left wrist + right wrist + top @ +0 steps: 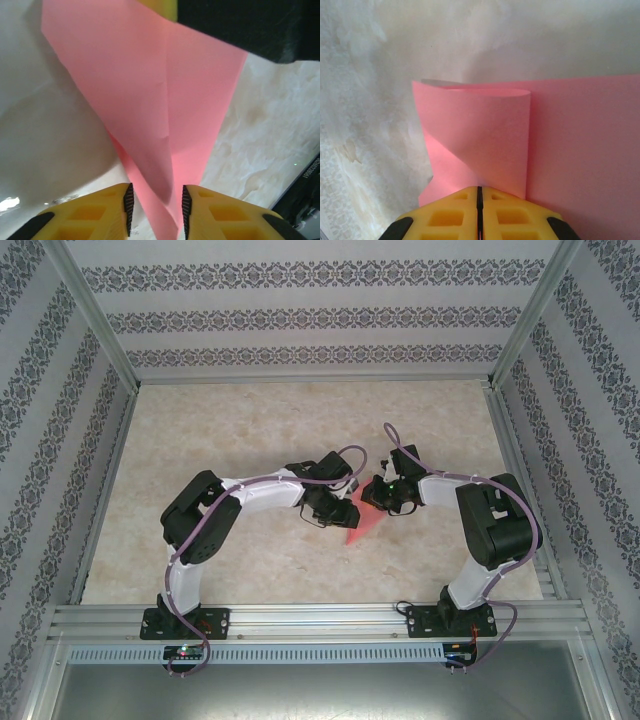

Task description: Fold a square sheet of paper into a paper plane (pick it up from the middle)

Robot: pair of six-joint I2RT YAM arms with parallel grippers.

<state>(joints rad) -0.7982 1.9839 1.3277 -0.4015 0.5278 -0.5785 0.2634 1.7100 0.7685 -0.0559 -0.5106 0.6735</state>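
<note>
The pink paper (362, 521), folded to a pointed shape, lies in the middle of the marbled surface (240, 420). It is at about 4 o'clock from the left claw (332, 504) and 7 o'clock from the right claw (377, 496), which are close on each side of it. In the left wrist view the yellow fingers (95, 215) stand partly apart with the narrow tip of the paper loose between them, and the right arm's black body (240, 25) covers the far corner at 1 o'clock. The right wrist view gives a detail too small to see from above: the right claw is closed tight on a curled flap of the paper.
</note>
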